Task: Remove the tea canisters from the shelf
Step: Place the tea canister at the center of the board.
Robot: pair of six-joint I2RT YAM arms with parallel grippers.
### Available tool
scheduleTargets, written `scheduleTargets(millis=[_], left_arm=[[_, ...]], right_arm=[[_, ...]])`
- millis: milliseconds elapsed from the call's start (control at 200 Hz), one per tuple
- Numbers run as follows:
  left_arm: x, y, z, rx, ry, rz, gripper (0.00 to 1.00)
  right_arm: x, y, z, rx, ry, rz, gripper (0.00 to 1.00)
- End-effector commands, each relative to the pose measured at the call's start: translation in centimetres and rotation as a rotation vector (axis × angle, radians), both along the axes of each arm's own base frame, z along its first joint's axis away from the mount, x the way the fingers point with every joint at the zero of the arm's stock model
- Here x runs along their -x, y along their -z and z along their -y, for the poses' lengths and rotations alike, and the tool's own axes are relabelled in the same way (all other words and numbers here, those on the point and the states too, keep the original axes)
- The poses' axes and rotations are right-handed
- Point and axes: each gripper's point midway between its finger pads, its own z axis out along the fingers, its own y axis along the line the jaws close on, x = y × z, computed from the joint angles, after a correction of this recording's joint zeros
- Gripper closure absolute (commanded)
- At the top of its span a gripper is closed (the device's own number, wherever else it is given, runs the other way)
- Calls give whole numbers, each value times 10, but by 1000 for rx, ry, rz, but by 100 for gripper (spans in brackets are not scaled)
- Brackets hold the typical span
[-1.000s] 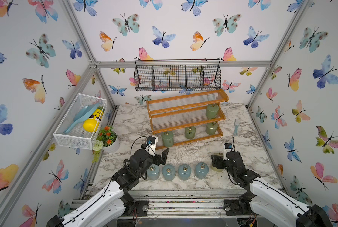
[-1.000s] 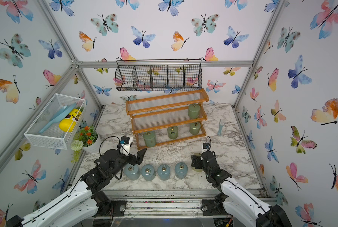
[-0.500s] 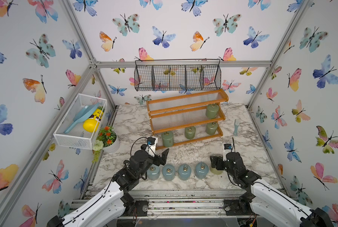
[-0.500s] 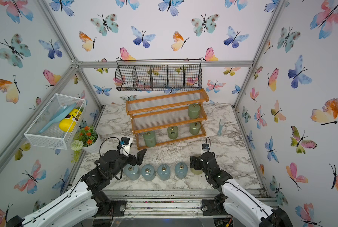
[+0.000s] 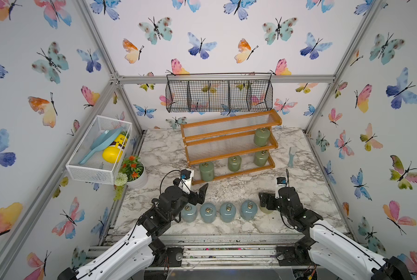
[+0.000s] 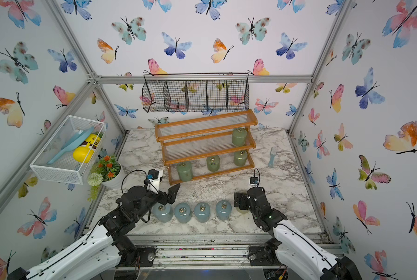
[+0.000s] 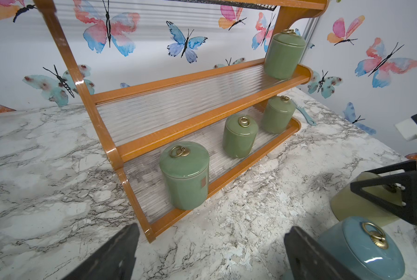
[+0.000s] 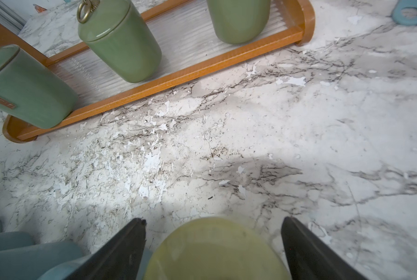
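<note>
**A:** Where do the jaws stand?

**B:** The right jaws are spread either side of the pale yellow canister (image 8: 214, 252). It stands on the worktop (image 8: 275, 121), just beside the end of the row. A sliver of gap shows, so I read no pinch. The left jaws are wide apart and empty. They hover over bare worktop between the four blue-grey canisters (image 5: 207, 213) and the shelf (image 5: 229, 120).

**A:** What is on the shelf?

**B:** Four sage green ones. Three are on the bottom tier: the nearest green canister (image 7: 184, 174) at its left end, a middle one (image 7: 239, 135) and a far one (image 7: 277, 114). The fourth green canister (image 7: 283, 55) stands at the right end of the middle tier.

**A:** How will they handle?

**B:** They look glazed and glossy, so I judge them hard, weighty for their size, slick and easy to chip. The lid looks separate, and the ring pull (image 7: 177, 151) is small and probably loose. I'd clamp the body squarely, below the lid seam.

**A:** Anything in the way?

**B:** The middle tier's front rail overhangs the bottom row, and the bottom tier has a raised front lip. A canister likely needs lifting slightly, then drawing forwards. The blue-grey row sits close beside the left jaws. The black wire basket (image 5: 218, 97) hangs above the top tier. The blue comb (image 5: 291, 157) lies off to the shelf's right, and the white mesh basket (image 5: 98, 150) and potted flowers (image 5: 132, 167) are well apart on the left.
</note>
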Motion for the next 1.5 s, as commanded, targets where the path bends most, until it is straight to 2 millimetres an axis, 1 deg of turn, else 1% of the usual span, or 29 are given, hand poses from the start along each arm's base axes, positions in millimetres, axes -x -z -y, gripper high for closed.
scheduleTargets(millis=[0,240,370,501,581,696,801,941,1016,1141,1316,1497], left_arm=[[-1,-2,-5,20,-24,10,2],[0,-1,-8,17,-34,12,1],[0,-2,-9,15,-33,16,2],[0,0,-8,14,-30,14,2],[0,1,-9,13,-30,14,2],[0,1,-9,13,-31,14,2],[0,1,-9,18,-30,16,2],[0,3,-10,17,-31,15,2],[0,3,-10,18,-32,16,1],[0,3,-10,22,-29,14,2],[-1,3,-6,27,-13,11,2],[0,3,3,26,31,4,1]], right_arm=[[0,-7,-6,-22,1,-41,6],[2,-10,-6,-1,30,-146,8],[12,-1,-3,21,47,-239,8],[27,12,10,52,103,-321,9],[26,8,11,29,127,-305,11],[27,5,20,38,182,-312,12],[32,11,24,50,215,-357,12],[47,25,32,94,247,-452,11],[51,27,33,85,254,-460,10],[53,20,33,44,262,-432,10],[54,14,37,45,269,-414,9],[39,-3,30,15,263,-353,7]])
